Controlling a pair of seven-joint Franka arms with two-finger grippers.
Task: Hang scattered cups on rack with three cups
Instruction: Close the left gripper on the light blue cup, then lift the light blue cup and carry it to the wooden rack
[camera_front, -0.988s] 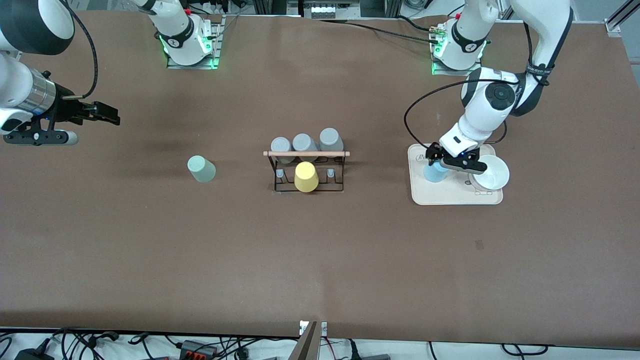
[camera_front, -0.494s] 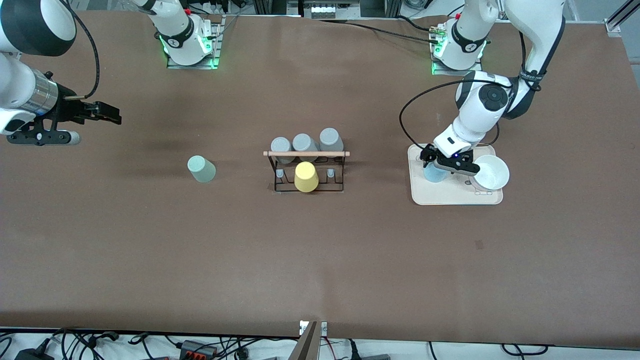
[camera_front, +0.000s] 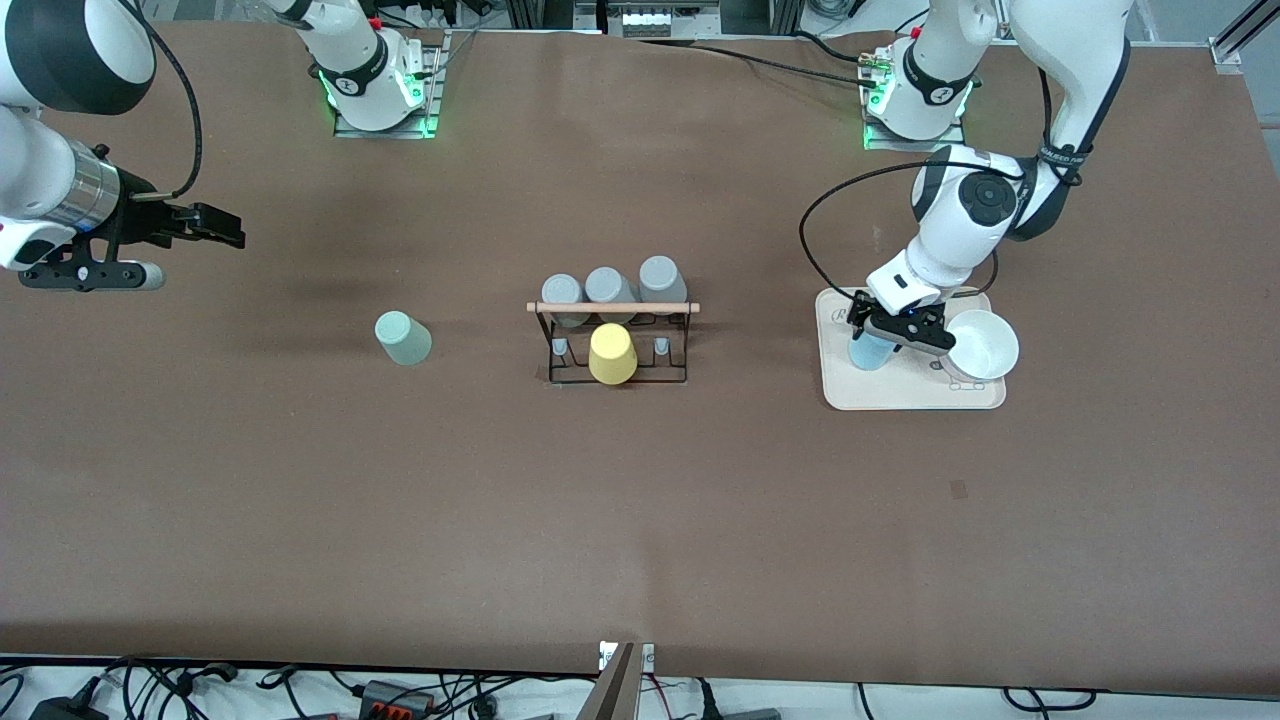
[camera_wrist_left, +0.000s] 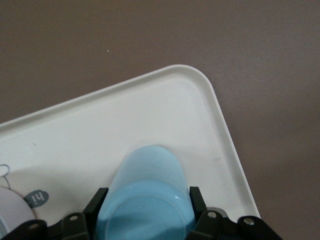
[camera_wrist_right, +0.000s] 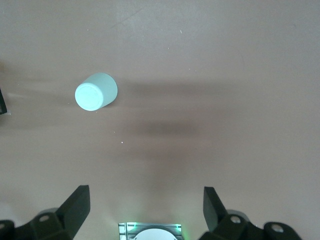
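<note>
The left gripper (camera_front: 872, 333) was down over the beige tray (camera_front: 900, 392) toward the left arm's end of the table, its fingers (camera_wrist_left: 98, 204) clamped on either side of the light blue cup (camera_front: 869, 351). The front view hid most of that cup under the wrist; the left wrist view showed it plainly (camera_wrist_left: 146, 200), seated between both pads above the tray's (camera_wrist_left: 165, 115) rounded corner. That view also caught a small grey tag reading "hi" (camera_wrist_left: 36, 199) on the tray, which the front view did not resolve. A white bowl (camera_front: 982, 343) sat on the tray beside the gripper.

The right gripper (camera_front: 215, 228) waited in the air over bare table at the right arm's end, fingers (camera_wrist_right: 75, 206) spread wide with nothing between them. Its wrist view showed the mint-green cup (camera_wrist_right: 96, 91) standing base up on the table; the front view placed it (camera_front: 402, 338) between that gripper and the rack (camera_front: 616, 342).

The rack carried three grey cups (camera_front: 608, 290) and a yellow cup (camera_front: 611, 354).
</note>
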